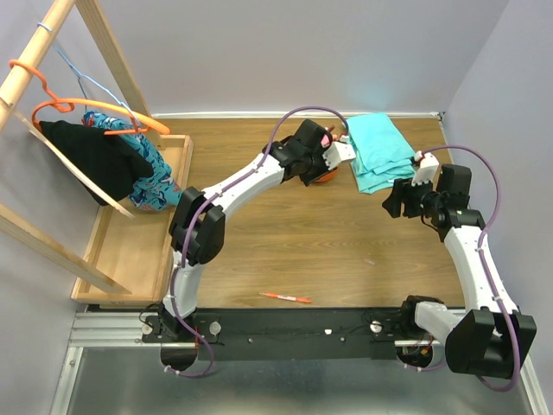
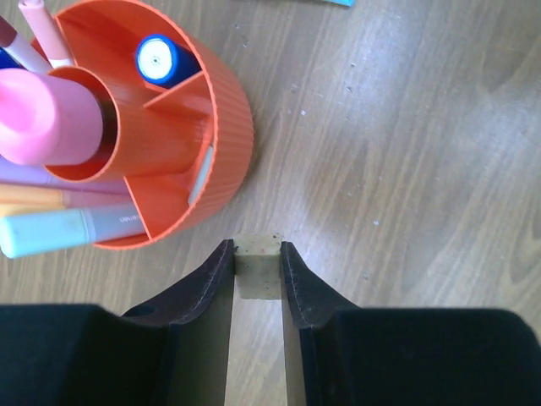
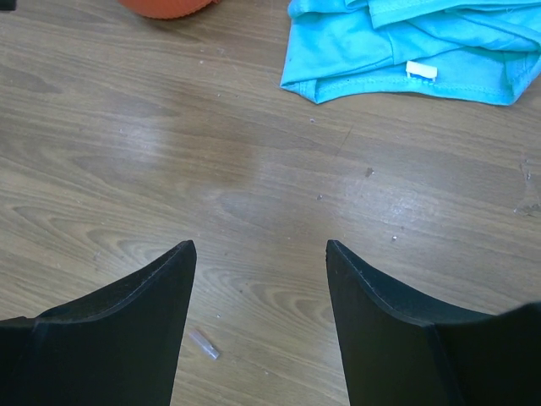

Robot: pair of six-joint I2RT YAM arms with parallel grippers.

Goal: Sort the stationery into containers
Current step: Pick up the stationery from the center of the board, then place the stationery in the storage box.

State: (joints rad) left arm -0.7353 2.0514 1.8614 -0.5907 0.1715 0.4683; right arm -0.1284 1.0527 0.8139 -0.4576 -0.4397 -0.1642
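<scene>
Left gripper, arm outstretched, pinches tan eraser beside orange tub

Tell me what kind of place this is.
Probably a robot test bench: left arm and right arm bolted to a rail, plain walls around the table, props like a clothes rack and orange tub.

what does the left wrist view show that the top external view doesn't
Only the left wrist view: the tan eraser pinched in the left claw, and the blue-capped bottle standing in one compartment. Only the top external view: a red pen lying near the arm bases, the wooden tray, and the right claw. Both: the orange tub on the wooden table.
</scene>
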